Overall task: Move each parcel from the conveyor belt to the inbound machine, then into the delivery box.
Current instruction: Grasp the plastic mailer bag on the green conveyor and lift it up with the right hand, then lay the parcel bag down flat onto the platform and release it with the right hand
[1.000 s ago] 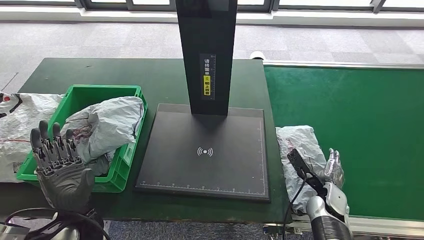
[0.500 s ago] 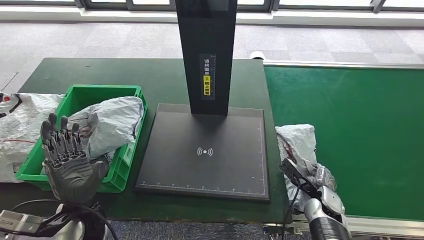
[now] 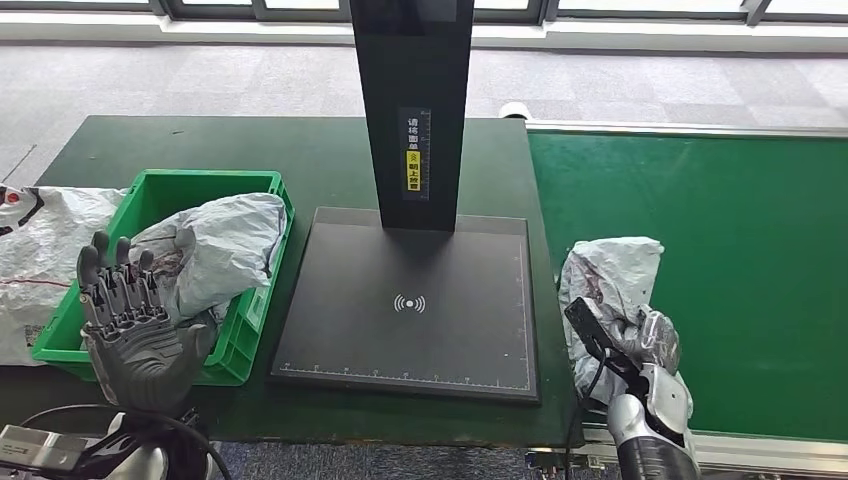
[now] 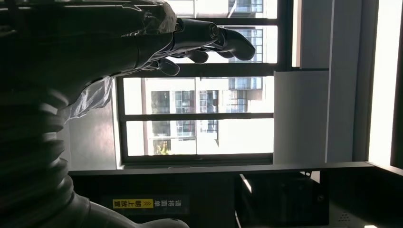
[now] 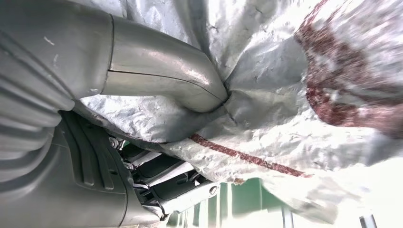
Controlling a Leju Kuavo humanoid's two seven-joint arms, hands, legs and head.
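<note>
Your right hand (image 3: pixel 655 345) has the grey parcel (image 3: pixel 610 285) gripped at the conveyor belt's (image 3: pixel 720 250) near edge, bunched up for the scanner plate (image 3: pixel 410 300). Left hand (image 3: pixel 125 320) waits spread, holding nothing, by the green box (image 3: pixel 250 310).

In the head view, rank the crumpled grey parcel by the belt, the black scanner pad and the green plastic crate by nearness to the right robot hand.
From the right robot hand:
1. Crumpled grey plastic parcel, in its grasp at the belt's edge.
2. Flat black scanner pad, centre of the table.
3. Green plastic crate, far left.

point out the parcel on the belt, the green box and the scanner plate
parcel (image 3: pixel 608 275): head view, on its crumpled upper part
green box (image 3: pixel 262 299): head view, on its right wall
scanner plate (image 3: pixel 410 303): head view, on its centre symbol
</note>
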